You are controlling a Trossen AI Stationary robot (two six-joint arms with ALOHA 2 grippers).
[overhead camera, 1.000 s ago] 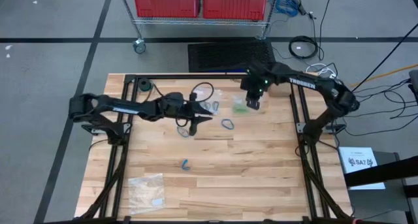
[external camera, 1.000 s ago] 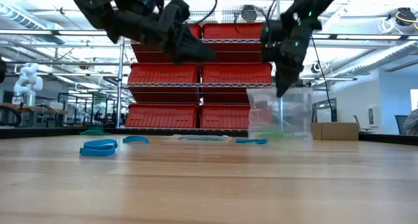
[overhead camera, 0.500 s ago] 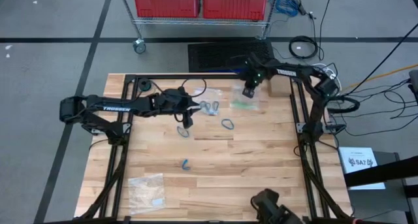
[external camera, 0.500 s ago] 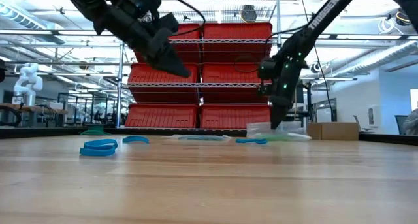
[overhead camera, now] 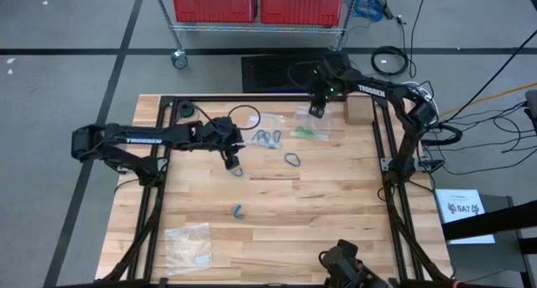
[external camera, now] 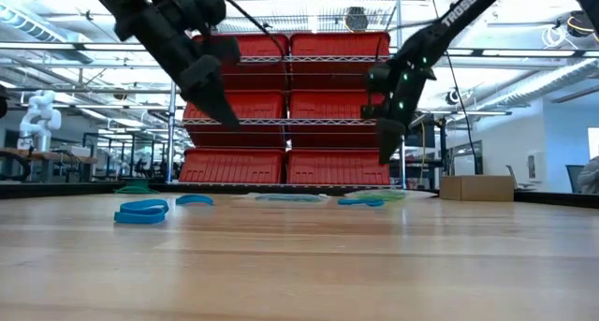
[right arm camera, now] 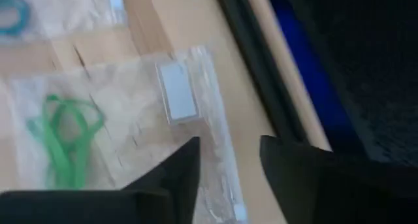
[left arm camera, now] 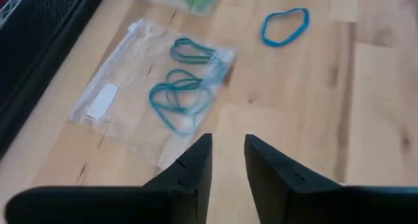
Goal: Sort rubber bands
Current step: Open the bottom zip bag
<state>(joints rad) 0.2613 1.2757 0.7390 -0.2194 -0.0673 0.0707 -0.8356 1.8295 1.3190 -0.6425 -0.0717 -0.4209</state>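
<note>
The left tool [overhead camera: 236,159] hangs above the middle of the wooden surface [overhead camera: 319,212], at about 10 o'clock from its centre. Its fingers [left arm camera: 196,165] stand a narrow gap apart and hold nothing. Just beyond them, in the left wrist view, a clear bag [left arm camera: 153,93] lies flat on the wood with several blue rubber bands [left arm camera: 179,96] inside it. One loose blue band [left arm camera: 285,26] lies past the bag, apart from it.

The right tool [overhead camera: 316,111] hovers over the far edge of the surface, at about 1 o'clock from centre, lifted off the wood in the low view [external camera: 386,153]. Its fingers [right arm camera: 179,168] are parted with nothing between them. Below it lies a second clear bag [right arm camera: 124,119] holding green rubber bands [right arm camera: 65,139] (the bag has a small white label near its edge).

From above, another blue band [overhead camera: 293,159] rests near centre, at 4 o'clock from the bag of blue ones [overhead camera: 268,138]. A small blue band [overhead camera: 238,211] lies at 7 o'clock from centre. A third clear bag [overhead camera: 188,244] sits toward the near left corner, at about 7 o'clock.

In the low view, blue bands [external camera: 142,210] lie flat on the wood, with red bins [external camera: 290,106] on a wire shelf behind.
</note>
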